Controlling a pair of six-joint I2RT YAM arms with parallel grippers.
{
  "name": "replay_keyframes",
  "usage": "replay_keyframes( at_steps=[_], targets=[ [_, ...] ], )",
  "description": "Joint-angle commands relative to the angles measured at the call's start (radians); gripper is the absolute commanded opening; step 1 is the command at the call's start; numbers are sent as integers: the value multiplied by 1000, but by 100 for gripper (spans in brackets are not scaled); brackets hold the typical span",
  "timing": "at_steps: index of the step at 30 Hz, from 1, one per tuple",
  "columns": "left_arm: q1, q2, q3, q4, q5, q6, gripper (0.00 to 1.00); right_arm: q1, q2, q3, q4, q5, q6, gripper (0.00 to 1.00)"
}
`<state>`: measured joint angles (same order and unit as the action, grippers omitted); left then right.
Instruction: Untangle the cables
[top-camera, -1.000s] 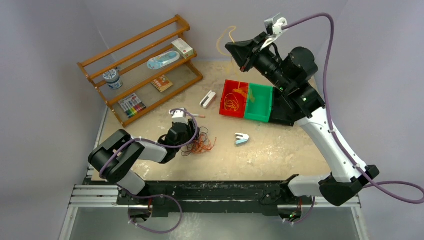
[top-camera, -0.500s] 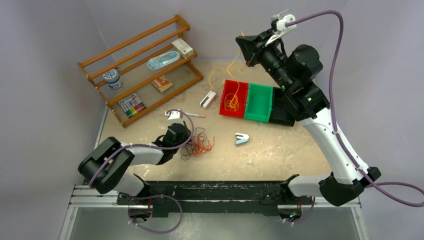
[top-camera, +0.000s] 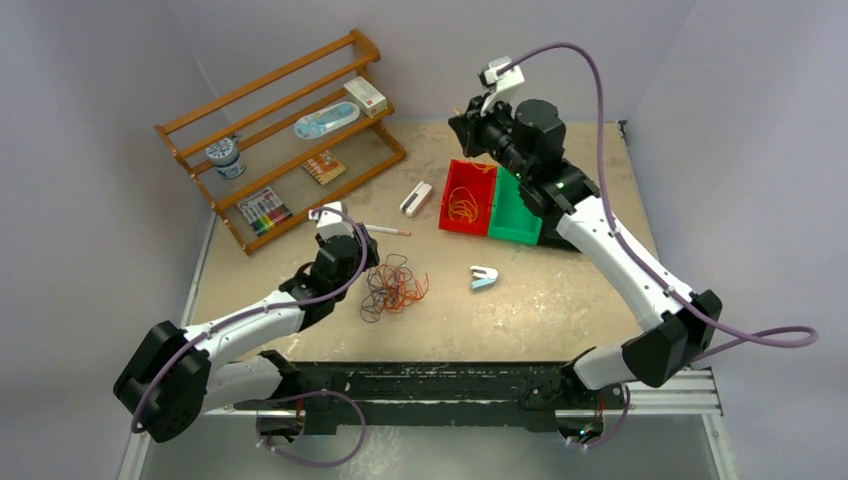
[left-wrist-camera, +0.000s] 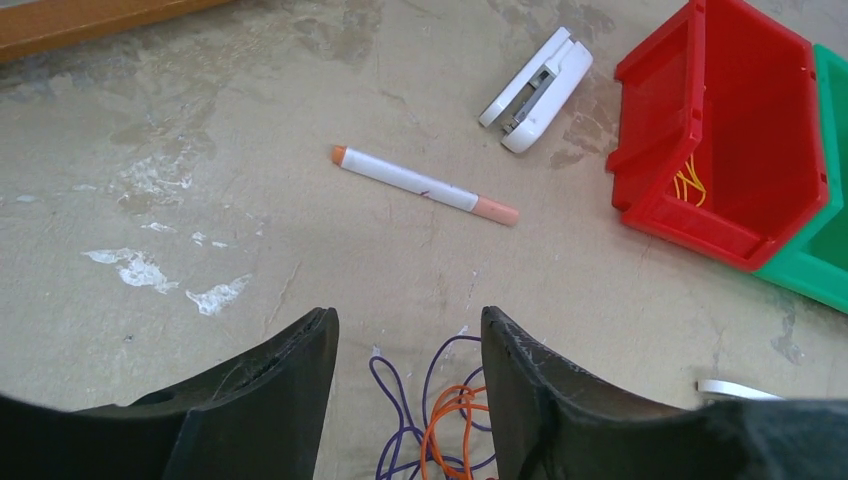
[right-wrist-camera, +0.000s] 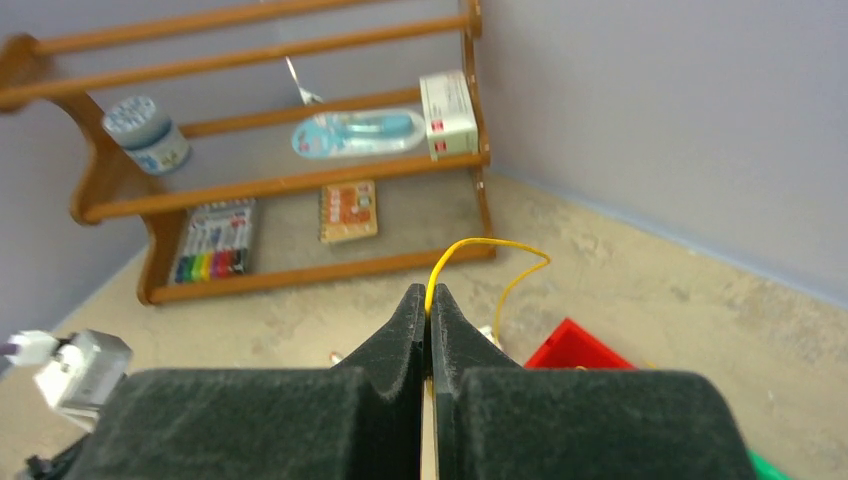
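The red bin (top-camera: 467, 197) stands toward the far side of the table (top-camera: 560, 300), its right wall touching a green bin (top-camera: 518, 207). A loose orange bunch of cables (top-camera: 463, 207) lies inside the red bin.

The right gripper (right-wrist-camera: 428, 305) hangs above the red bin's far left corner. Its fingers are pressed flat together on a thin yellow cable (right-wrist-camera: 480, 250). This cable rises from the pinch, arcs over and drops toward the bin's rim.

The main tangle (top-camera: 392, 285) of orange, red-orange and dark wires lies flat on the table. It sits to the near left of the red bin and well apart from it. The left gripper (left-wrist-camera: 410, 340) is at the tangle's left edge, low over the table, with its jaws partly apart and nothing between them. Purple and orange loops lie on the surface just below the gap.

A marker pen (left-wrist-camera: 425, 186) lies on the far side of the tangle, apart from it and the red bin. A white stapler (left-wrist-camera: 535, 90) lies just beside the bin's left wall without touching it. Near of the red bin sits a small white and blue clip (top-camera: 484, 277), with bare tabletop around it reaching to the table's near edge. Far left of the bin, a wooden rack (top-camera: 285, 135) stands along that side of the table. A strip of bare surface runs between the rack's foot and the pen.
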<state>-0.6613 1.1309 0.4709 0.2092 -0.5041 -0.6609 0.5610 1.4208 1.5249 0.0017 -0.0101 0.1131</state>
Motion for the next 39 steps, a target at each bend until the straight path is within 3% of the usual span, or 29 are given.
replay_keyframes(
  at_steps=[1,19,39],
  targets=[
    [4,-23,47,-45,-25,22,55,-12,2,-43,100,41,10,0],
    [4,24,96,-62,-16,38,57,-77,72,-150,138,74,-3,0],
    [5,61,106,-70,-21,28,57,-128,200,-162,178,-66,36,0]
  ],
)
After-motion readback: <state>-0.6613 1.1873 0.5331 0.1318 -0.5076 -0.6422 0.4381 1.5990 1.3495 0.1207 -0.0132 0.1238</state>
